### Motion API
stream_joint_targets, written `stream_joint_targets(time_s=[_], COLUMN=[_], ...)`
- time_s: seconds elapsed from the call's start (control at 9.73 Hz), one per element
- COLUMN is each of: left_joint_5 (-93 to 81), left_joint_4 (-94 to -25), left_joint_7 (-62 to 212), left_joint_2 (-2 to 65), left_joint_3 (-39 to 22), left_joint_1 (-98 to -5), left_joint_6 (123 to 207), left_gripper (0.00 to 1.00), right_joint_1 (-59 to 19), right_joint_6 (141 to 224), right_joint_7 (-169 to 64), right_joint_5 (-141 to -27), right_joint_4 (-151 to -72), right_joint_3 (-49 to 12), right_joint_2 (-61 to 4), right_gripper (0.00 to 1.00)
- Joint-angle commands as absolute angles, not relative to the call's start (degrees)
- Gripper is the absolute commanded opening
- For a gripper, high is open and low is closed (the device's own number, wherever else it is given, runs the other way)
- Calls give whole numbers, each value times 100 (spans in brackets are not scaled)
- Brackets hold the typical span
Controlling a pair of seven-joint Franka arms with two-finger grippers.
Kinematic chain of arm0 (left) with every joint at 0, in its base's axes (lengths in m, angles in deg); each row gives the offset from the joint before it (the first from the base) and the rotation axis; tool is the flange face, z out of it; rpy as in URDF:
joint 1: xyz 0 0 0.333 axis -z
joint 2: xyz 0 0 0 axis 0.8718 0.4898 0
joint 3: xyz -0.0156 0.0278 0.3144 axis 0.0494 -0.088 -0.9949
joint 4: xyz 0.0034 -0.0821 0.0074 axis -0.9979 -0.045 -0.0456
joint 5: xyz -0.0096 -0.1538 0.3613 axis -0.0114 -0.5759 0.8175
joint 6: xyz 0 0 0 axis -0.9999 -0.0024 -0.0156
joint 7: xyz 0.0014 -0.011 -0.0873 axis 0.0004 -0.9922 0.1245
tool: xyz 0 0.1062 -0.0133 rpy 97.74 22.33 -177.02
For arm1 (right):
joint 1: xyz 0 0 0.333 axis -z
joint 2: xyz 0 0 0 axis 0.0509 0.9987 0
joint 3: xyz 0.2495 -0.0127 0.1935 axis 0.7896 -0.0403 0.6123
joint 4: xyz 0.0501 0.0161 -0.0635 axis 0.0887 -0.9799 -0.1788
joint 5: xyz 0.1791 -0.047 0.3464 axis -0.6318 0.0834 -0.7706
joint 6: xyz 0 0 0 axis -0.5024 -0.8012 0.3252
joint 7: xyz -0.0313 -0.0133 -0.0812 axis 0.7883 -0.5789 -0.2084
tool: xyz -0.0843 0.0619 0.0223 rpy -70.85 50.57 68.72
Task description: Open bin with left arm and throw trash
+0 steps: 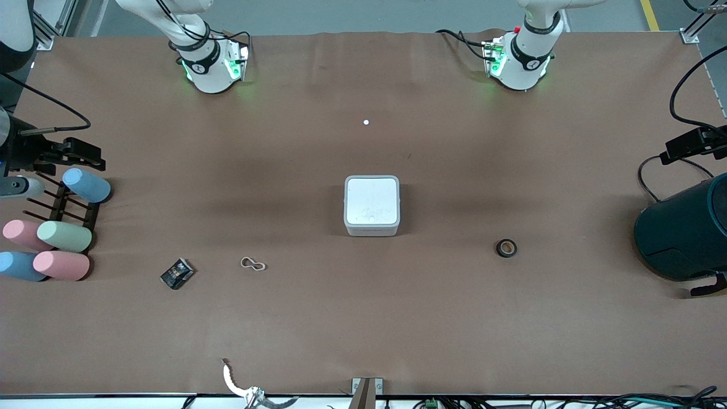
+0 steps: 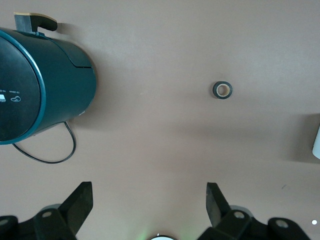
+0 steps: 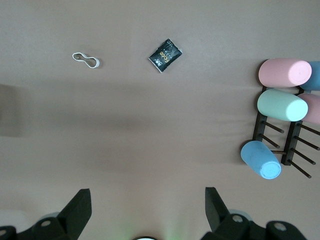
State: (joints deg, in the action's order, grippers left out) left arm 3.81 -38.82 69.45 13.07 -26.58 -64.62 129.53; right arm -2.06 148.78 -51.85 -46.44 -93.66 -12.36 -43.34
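Note:
The white-grey square bin stands mid-table with its flat lid down. The black tape roll lies toward the left arm's end, slightly nearer the front camera than the bin. Toward the right arm's end lie the beige rubber band and the crumpled black wrapper. My left gripper hangs open and empty high over bare table between the drum and the tape roll. My right gripper is open and empty too, high over bare table near the cup rack. The arm bases and both grippers show in the front view.
A large dark teal drum with a cable lies at the left arm's end. A black rack with pastel cups sits at the right arm's end. A tiny white dot lies between the bases and the bin.

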Motion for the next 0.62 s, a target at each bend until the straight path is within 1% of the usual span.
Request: stream_joint_targets(time_s=[0.0,0.31,0.41,0.51], left_joint_5=[325,264,228,350], left_joint_4=[-3692,-3692,-3700,-3726], left_joint_7=[6944,6997,7058,7093], left_joint_2=[1379,1379,1379,1483], left_joint_3=[-2634,-2581,-2546,-2372], left_joint_1=[-6507,-6454,-6367,-6088], left_joint_6=[12802,12802,12802,12741], left_gripper=[100,100,100,100], right_joint_1=[-203,-161,-160,-230], right_joint_6=[14825,14834,14825,14851], right_joint_7=[-5119,-5128,-5128,-5128], right_joint_5=[-4539,-4574,-4609,-4618], right_joint_4=[-9288,-9296,-9297,-9305], right_joint_3=[-1193,-1193,-1193,-1193], right_joint_2=[-4310,-4302,-4241,-4188], right_gripper=[100,100,100,100])
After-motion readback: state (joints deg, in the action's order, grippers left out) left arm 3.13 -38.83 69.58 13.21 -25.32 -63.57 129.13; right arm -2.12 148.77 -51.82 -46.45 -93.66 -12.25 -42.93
